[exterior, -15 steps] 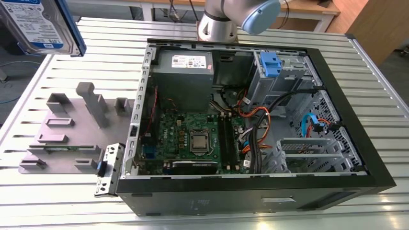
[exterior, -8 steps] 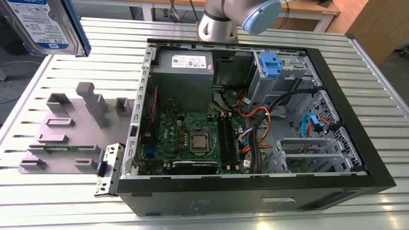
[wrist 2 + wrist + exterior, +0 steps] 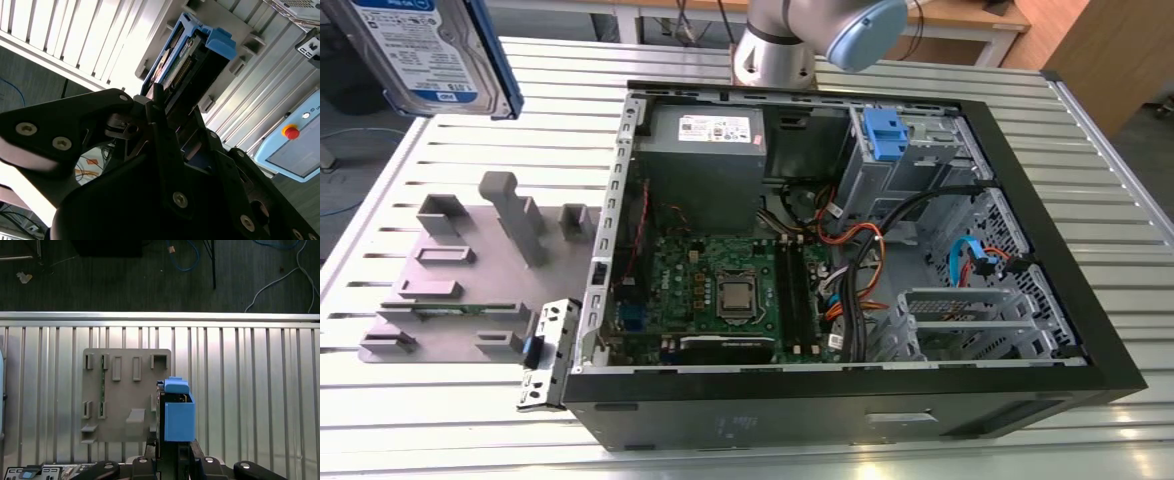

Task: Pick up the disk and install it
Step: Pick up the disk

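Disk (image 3: 438, 55), flat silver metal with blue plastic rim, is hanging high in the exterior view, likely to clear the black computer case (image 3: 854, 385). In the second wrist view, the black gripper (image 3: 169, 114) is pinching it tight. In the first wrist view, it is floating over the grey plate (image 3: 125, 390).

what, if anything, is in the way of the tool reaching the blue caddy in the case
Likely yes, little blocks it. The tool, shut on the disk, hangs above the grey fixture plate; the case lies open upward and the blue caddy sits uncovered.
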`<state>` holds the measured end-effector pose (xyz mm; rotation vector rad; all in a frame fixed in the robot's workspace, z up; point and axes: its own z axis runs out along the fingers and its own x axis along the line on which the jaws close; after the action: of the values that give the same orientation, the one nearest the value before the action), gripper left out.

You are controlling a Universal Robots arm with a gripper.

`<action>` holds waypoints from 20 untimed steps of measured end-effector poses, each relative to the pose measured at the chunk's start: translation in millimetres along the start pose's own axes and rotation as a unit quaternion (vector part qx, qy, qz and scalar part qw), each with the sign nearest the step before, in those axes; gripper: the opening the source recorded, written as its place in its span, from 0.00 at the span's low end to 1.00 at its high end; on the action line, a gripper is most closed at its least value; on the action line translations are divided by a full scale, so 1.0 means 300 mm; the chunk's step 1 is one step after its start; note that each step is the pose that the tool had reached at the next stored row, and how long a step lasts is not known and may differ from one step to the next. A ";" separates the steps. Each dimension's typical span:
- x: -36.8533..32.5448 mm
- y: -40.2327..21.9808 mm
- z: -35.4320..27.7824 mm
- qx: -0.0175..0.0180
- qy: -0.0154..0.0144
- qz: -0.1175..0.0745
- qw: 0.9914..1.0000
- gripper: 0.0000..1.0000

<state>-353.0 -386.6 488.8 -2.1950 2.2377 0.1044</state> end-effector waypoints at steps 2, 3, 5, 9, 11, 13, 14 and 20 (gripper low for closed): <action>0.000 -0.010 0.000 0.000 0.000 0.000 1.000 0.35; 0.000 -0.015 0.000 0.000 0.000 0.000 1.000 0.35; 0.000 -0.026 -0.001 0.000 0.000 0.000 1.000 0.35; -0.001 -0.048 -0.001 0.000 0.000 0.000 1.000 0.35; -0.001 -0.060 -0.002 0.000 0.000 0.000 1.000 0.35; -0.001 -0.072 -0.002 0.000 0.000 0.000 1.000 0.35; -0.002 -0.077 -0.002 0.000 0.000 0.000 1.000 0.35; -0.002 -0.113 -0.003 0.000 0.000 0.000 1.000 0.35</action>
<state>-319.1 -386.6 488.3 -2.1949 2.2377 0.1044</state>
